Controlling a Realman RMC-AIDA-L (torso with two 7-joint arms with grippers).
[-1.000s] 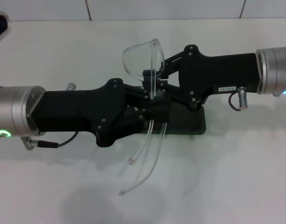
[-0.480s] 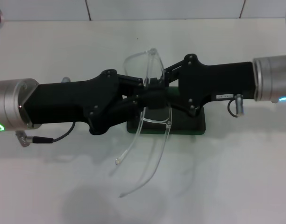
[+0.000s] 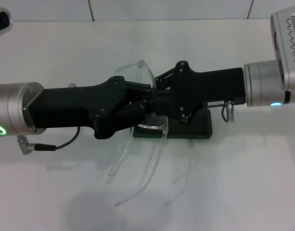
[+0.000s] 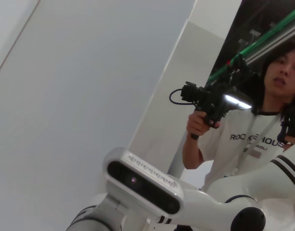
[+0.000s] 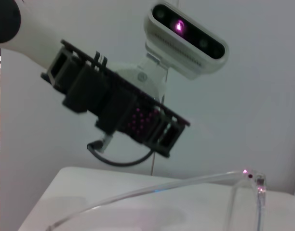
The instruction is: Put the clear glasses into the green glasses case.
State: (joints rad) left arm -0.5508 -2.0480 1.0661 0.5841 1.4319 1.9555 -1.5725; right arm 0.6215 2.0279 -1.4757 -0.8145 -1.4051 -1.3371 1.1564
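Note:
The clear glasses (image 3: 140, 67) hang above the table's middle, lens uppermost, their two thin arms trailing down toward the front. My left gripper (image 3: 146, 98) reaches in from the left and my right gripper (image 3: 156, 92) from the right. They meet at the frame, and each looks shut on it. Below and behind them lies the green glasses case (image 3: 198, 127), a dark slab partly hidden by the grippers; I cannot tell if its lid is open. In the right wrist view a clear arm of the glasses (image 5: 152, 191) runs across close to the camera. The left wrist view shows none of these things.
White table (image 3: 244, 183) all round, with a tiled wall at the back. A person holding a camera (image 4: 210, 103) stands beyond the robot in the left wrist view. The robot's left arm (image 5: 186, 33) fills the right wrist view.
The right gripper and the glasses have shifted left and lower. The lens has tilted down nearer the grippers, and the right arm has stretched farther in over the case.

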